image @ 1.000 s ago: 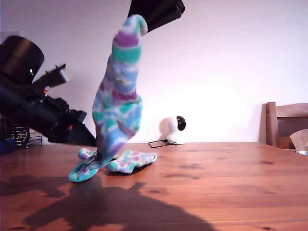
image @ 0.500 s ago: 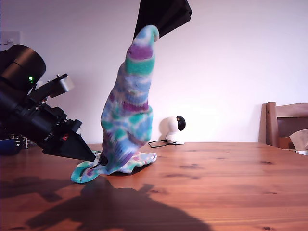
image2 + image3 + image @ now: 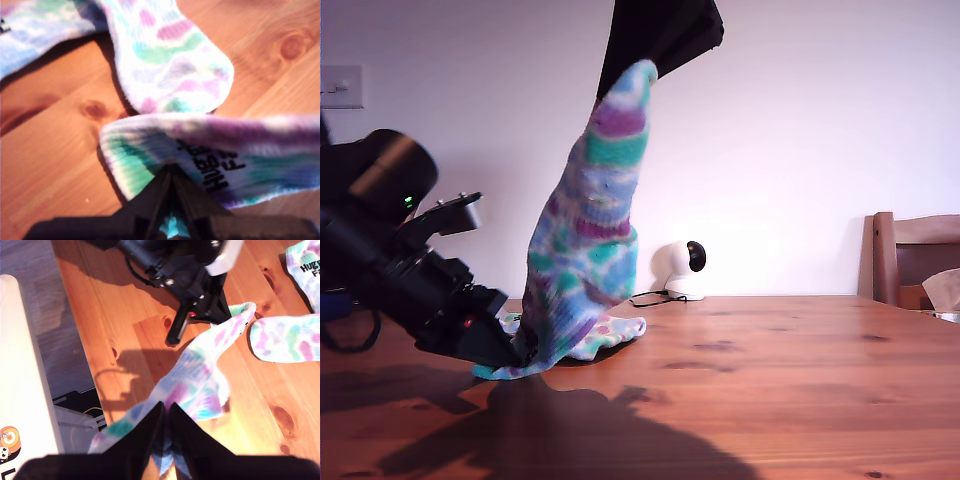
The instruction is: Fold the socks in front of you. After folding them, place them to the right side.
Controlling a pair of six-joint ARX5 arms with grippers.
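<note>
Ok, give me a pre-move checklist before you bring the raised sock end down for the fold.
1. My first gripper pinning the lifted sock's cuff end low at the table: ok.
2. My second gripper clamped on the toe end, held high: ok.
3. Sock hanging untwisted between the grips: cannot tell.
4. Second sock lying flat: ok.
5. Second sock out from under the landing spot: not ok, it lies right behind.

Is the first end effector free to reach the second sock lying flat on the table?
Probably not yet: my first end effector is shut on the held sock's cuff, beside the flat sock.
</note>
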